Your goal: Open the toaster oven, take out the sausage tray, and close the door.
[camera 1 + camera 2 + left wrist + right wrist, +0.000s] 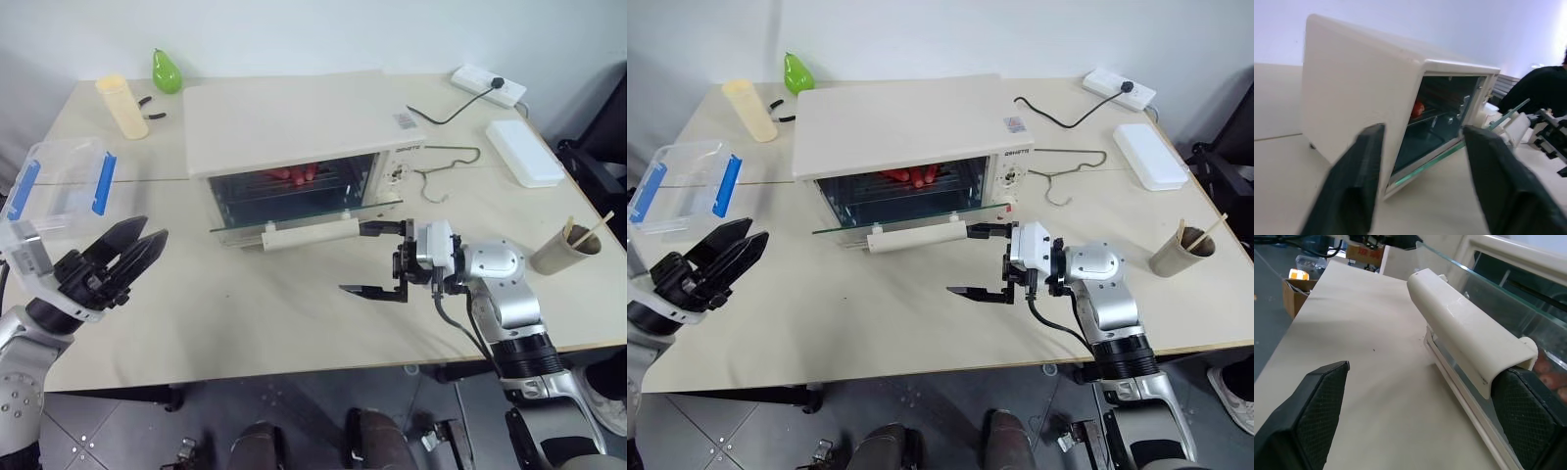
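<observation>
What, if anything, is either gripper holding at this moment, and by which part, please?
Nothing is held. The right gripper stands open, one finger at the right end of the door's handle, not clamping it. The left gripper hangs clear of everything.

table [294,323]: pale wood, kinda cluttered
middle: toaster oven [294,132]
left side: clear box with blue clips [61,181], cream bottle [122,106], green pear [166,71]
right side: power strip [488,85], white case [524,152], wire hanger [446,166], paper cup [563,250]

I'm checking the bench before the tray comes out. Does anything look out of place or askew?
Nothing is spilled or damaged. The door of the toaster oven hangs partly open. A bent wire hanger lies loose beside the oven.
</observation>
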Robot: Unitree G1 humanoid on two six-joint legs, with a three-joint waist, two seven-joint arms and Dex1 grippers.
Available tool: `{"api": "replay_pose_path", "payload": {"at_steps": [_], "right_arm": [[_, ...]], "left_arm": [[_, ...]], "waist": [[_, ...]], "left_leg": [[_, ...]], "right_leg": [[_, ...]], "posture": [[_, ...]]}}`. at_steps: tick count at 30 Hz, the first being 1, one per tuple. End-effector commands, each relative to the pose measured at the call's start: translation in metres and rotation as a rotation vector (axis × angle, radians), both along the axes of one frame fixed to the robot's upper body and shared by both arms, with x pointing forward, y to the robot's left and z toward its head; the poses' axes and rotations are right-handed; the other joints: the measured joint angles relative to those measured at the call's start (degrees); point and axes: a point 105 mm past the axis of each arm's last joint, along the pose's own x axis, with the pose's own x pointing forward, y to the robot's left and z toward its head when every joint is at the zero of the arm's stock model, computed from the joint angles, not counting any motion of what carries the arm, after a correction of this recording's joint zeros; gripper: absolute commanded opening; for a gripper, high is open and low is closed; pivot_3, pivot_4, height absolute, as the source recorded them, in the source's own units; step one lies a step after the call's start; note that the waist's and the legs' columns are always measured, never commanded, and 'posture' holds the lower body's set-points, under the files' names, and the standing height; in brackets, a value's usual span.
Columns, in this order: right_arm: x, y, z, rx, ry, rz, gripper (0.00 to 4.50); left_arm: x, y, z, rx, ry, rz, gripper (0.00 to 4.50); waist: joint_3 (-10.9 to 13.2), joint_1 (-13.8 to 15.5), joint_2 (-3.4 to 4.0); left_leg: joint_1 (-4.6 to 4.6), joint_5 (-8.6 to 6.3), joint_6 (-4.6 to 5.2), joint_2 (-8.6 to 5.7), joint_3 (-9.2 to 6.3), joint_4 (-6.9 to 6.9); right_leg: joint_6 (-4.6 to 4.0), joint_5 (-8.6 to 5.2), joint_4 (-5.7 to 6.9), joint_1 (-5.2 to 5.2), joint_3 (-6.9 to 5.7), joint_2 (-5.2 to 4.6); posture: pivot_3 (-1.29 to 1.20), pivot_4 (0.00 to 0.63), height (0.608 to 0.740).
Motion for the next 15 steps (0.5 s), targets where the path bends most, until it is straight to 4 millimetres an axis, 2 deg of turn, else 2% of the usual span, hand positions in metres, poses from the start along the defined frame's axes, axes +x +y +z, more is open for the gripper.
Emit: {"api": "replay_pose_path", "payload": {"at_steps": [1,5,6,12,15], "right_arm": [[-0.005,0.005,0.012,0.008,-0.097,0.041,4.5],[-0.004,0.005,0.01,0.006,-0.109,0.039,4.5],[-0.005,0.005,0.009,0.002,-0.111,0.038,4.5],[-0.007,-0.002,0.002,-0.002,-0.104,0.0,4.5],[-0.008,-0.014,-0.005,-0.02,-0.087,-0.053,4.5]], "left_arm": [[0.017,-0.015,0.001,0.069,-0.013,-0.052,1.38],[0.033,-0.029,0.0,0.106,-0.028,-0.099,0.17],[0.036,-0.033,0.0,0.11,-0.034,-0.112,0.03],[0.046,-0.06,-0.011,0.169,-0.028,-0.235,0.03],[0.045,-0.071,-0.021,0.203,-0.015,-0.308,0.03]], "waist": [[0.0,0.1,0.0],[0.0,0.0,0.0],[0.0,0.0,0.0],[0.0,0.0,0.0],[0.0,0.2,0.0]], "left_leg": [[-0.01,0.01,-0.01,-0.01,0.0,0.02],[-0.01,0.02,-0.03,-0.01,0.04,0.02],[-0.02,0.02,-0.04,-0.01,0.04,0.02],[-0.02,0.02,-0.06,0.0,0.08,0.0],[-0.04,0.02,-0.06,0.0,0.1,0.03]], "right_leg": [[0.0,0.0,0.01,0.01,-0.04,0.01],[0.0,0.0,0.01,0.02,-0.08,0.03],[0.0,0.0,0.01,0.03,-0.11,0.03],[0.0,0.0,0.01,0.03,-0.22,0.03],[0.0,0.0,0.0,0.05,-0.22,0.02]], "posture": [[0.0,0.15,0.74],[0.0,0.15,0.74],[0.0,0.15,0.74],[0.0,0.15,0.74],[0.0,0.15,0.74]]}}
